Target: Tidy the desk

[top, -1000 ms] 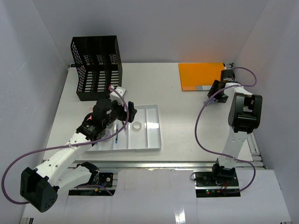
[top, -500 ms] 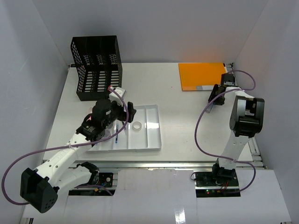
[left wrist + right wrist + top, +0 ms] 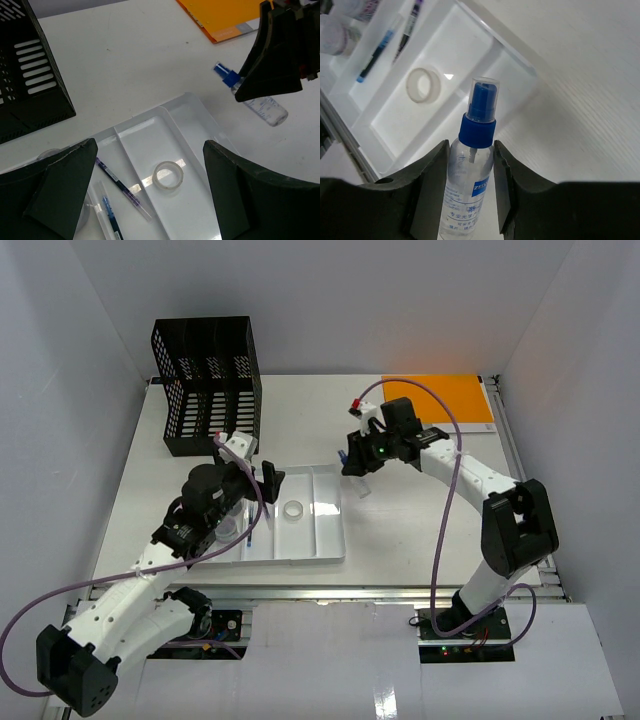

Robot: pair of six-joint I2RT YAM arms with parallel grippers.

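High view from the near side; close downward wrist views; tray (image 3: pixel 325 512) common to all.

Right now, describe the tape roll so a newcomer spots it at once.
Find the white tray near the front edge of the desk. The tape roll lies flat in the lane next to the pens. It is the tray's only ring: clear and hollow, while its neighbours are long and thin.

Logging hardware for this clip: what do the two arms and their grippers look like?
The left arm and right arm both have white link shells with black joint housings. A purple cable loops loosely along each. The left gripper and right gripper each carry two broad, matte black fingers. No printed markings are legible.
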